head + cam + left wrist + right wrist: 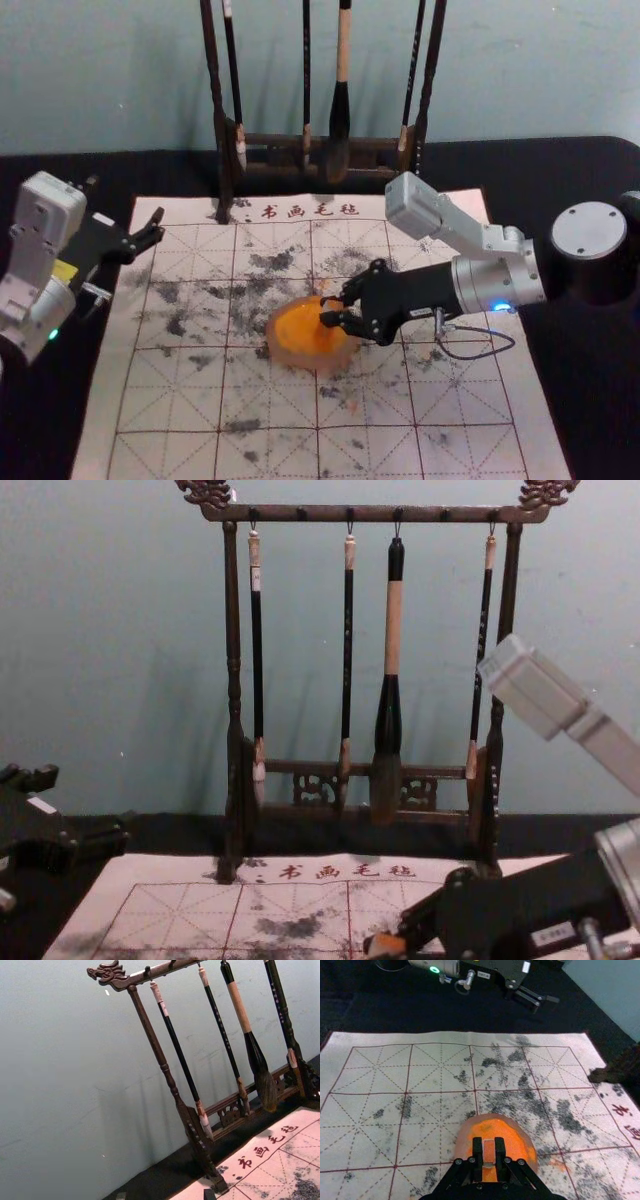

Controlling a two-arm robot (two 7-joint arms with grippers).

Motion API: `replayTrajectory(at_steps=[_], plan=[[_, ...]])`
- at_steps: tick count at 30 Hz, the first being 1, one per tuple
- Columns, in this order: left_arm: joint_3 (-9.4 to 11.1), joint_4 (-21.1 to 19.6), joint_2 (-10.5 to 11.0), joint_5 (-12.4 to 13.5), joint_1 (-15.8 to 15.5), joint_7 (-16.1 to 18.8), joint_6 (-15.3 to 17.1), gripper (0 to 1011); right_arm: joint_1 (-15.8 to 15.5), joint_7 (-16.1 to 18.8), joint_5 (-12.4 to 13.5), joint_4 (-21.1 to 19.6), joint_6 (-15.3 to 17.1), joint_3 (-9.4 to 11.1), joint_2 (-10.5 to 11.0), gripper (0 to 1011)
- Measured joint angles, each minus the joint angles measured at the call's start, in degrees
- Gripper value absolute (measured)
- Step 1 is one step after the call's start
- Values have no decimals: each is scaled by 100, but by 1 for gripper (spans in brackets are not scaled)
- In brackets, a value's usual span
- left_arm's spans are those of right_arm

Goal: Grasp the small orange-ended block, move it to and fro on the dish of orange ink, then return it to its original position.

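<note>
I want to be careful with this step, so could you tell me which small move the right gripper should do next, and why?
Probably a short, gentle sweep across the orange ink, because the right gripper holds the block over the dish. Whether it touches the ink, I cannot tell.

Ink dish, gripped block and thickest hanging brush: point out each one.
Ink dish (pixel 300 361): head view, on its pale near rim.
Block (pixel 489 1152): right wrist view, on the middle of its visible face.
Thickest brush (pixel 393 630): chest view, on the pale section of its handle.
</note>
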Motion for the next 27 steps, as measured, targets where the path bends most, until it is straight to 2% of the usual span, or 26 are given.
replayTrajectory(at_steps=[9,22,27], plan=[[0,0,0,0,0,0,0,1001,56,72,18,86,-57,-91,-126,122],[0,0,0,0,0,0,0,1001,303,110,-40,559,-222,-166,-464,122],[0,0,0,0,0,0,0,1001,380,68,-81,709,-254,-164,-533,123]])
